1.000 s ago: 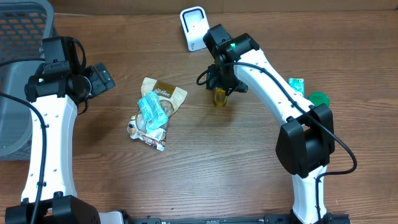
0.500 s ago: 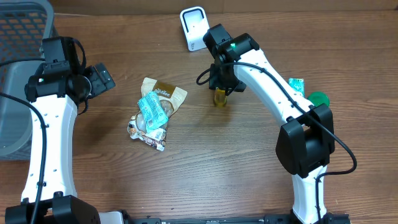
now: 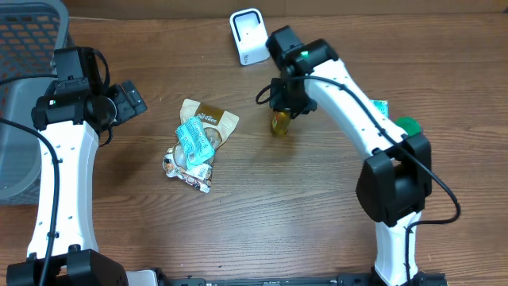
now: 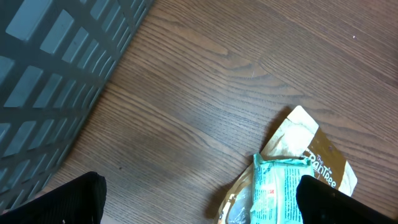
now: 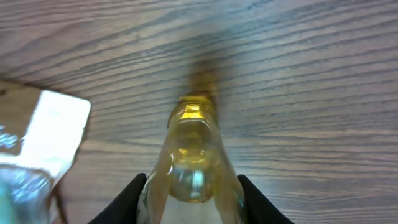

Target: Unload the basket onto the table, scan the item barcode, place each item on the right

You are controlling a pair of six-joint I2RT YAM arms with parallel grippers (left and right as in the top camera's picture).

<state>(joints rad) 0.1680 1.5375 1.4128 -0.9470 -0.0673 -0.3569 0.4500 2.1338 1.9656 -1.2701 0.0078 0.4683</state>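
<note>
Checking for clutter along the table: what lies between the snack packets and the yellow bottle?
Only bare table lies between the snack packets and the yellow bottle, as the overhead view shows.

the yellow translucent plastic bottle runs off the bottom edge of the right wrist view, blurred (overhead, the right arm covers its top), the grey mesh basket is cut by the overhead's left edge, and a small teal packet sits half behind that arm.
</note>
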